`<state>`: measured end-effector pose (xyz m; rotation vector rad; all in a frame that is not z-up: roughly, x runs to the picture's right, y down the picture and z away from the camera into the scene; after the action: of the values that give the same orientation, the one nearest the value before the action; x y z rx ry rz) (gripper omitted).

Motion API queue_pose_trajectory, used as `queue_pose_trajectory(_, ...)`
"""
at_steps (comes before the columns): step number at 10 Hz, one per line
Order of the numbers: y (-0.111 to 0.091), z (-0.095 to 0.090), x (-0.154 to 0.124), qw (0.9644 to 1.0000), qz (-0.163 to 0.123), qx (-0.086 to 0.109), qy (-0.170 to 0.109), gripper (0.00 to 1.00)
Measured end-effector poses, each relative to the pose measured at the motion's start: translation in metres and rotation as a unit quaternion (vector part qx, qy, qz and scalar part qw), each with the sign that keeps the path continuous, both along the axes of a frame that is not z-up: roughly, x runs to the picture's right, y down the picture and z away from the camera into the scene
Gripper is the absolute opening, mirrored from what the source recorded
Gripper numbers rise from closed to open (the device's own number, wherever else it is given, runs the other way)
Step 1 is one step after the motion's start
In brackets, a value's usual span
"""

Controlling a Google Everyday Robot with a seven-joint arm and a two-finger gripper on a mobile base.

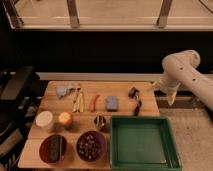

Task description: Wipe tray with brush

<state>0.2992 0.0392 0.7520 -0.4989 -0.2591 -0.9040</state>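
The brush (136, 103) lies left of the gripper (171, 97), handle running toward the tray (114, 145); the gripper is open

tray (142, 142): smooth green plastic | table (118, 89): matt wood | end effector (171, 97): right of table, smooth off-white casing
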Motion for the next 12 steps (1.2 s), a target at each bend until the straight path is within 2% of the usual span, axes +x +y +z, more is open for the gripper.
queue_pose_trajectory(1, 0.001, 0.004, -0.004, 0.999, -0.031, 0.004, -0.033, 0.79)
queue_pose_trajectory(3, 0.011, 0.025, -0.018, 0.9917, -0.088, 0.015, -0.092, 0.79)
queue_pose_trajectory(4, 0.014, 0.036, -0.022, 0.9906, -0.09, 0.024, -0.1, 0.79)
queue_pose_trajectory(6, 0.016, 0.059, -0.032, 0.9904, -0.083, 0.069, -0.087, 0.79)
queue_pose_trajectory(8, 0.011, 0.085, -0.049, 0.9886, -0.08, 0.094, -0.087, 0.79)
queue_pose_trajectory(9, 0.007, 0.098, -0.056, 0.9881, -0.078, 0.099, -0.088, 0.79)
queue_pose_trajectory(10, 0.006, 0.11, -0.063, 0.9883, -0.079, 0.096, -0.089, 0.79)
queue_pose_trajectory(12, 0.007, 0.111, -0.062, 0.9887, -0.076, 0.095, -0.088, 0.79)
